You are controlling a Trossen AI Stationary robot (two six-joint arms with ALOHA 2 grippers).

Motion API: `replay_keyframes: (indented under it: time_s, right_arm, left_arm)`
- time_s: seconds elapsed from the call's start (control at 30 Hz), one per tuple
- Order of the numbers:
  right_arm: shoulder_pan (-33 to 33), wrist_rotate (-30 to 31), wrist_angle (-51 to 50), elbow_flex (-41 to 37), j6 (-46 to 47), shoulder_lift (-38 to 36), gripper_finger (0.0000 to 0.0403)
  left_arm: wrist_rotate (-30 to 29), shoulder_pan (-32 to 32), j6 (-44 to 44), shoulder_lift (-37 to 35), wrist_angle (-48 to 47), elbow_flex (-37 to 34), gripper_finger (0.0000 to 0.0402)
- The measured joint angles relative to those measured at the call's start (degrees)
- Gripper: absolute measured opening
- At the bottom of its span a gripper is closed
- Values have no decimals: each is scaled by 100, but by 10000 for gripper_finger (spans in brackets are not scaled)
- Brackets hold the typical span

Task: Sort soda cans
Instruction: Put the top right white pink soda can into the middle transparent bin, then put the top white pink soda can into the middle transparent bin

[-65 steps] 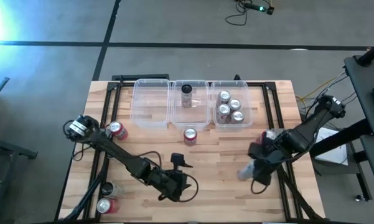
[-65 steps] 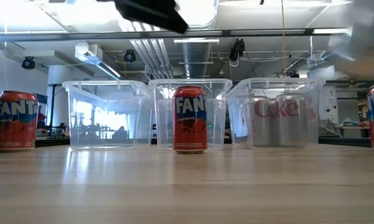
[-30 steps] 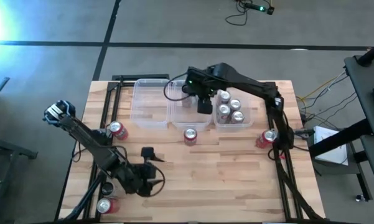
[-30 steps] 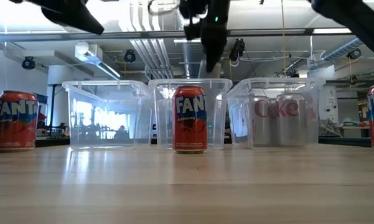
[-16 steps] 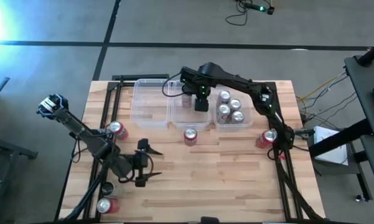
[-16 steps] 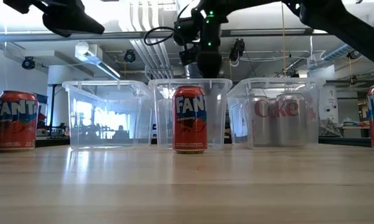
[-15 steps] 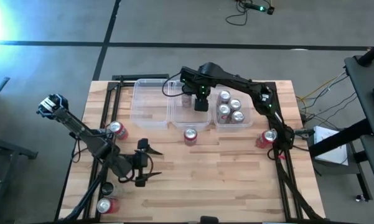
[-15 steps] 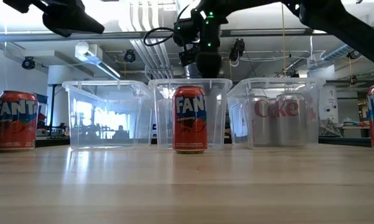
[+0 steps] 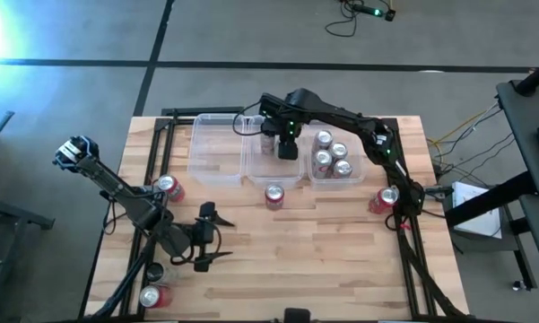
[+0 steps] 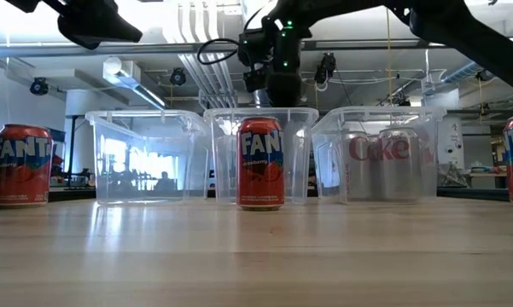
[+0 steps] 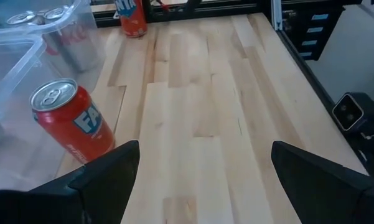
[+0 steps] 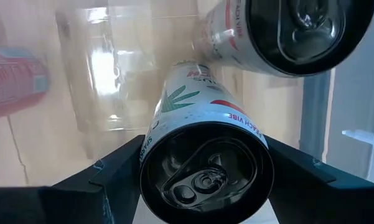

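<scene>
The right arm has swung from the table's right edge across to the bins and eased lower in the last couple of seconds, while the left arm has pulled back toward the near-left corner.

Nearest, at that corner, a Fanta can [image 9: 150,296] stands beside a darker can [image 9: 155,270]. Just beyond them hangs the left gripper [image 9: 206,248], its fingers [image 11: 106,171] spread wide with nothing between them, above bare wooden table [image 9: 323,251]. Another red Fanta can [image 9: 168,187] stands at the left edge, one more [image 9: 273,195] just in front of the middle bin [image 9: 273,170], and one [image 9: 386,198] at the right edge.

Farther back, the left bin [image 9: 218,149] holds no cans. Over the middle bin, the right gripper [image 9: 287,144] is clamped on a dark-topped can [image 12: 202,155] with a leaf print, held above the bin floor; a second dark-topped can [image 12: 299,31] stands in that bin close by. The right bin [image 9: 334,175] holds four silver Diet Coke cans [image 9: 332,154], their lettering showing through its clear wall.
</scene>
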Motion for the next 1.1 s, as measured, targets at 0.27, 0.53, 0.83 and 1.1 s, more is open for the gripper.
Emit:
replay_keyframes:
  time_s: [0.27, 0.53, 0.83, 1.1]
  right_arm:
    - [-17, 26, 11, 0, -49, 126, 284]
    - [-16, 241, 177, 14, 21, 124, 308]
    - [182, 399, -102, 120, 309, -282, 312]
    - [846, 636, -475, 122, 1117, -1188, 282]
  left_arm:
    - [217, 0, -93, -251, 7, 0, 348]
    - [167, 5, -148, -651, -328, 9, 348]
    - [89, 11, -829, -1076, -1749, 420, 348]
    - [510, 11, -2993, -760, -5867, 2232, 348]
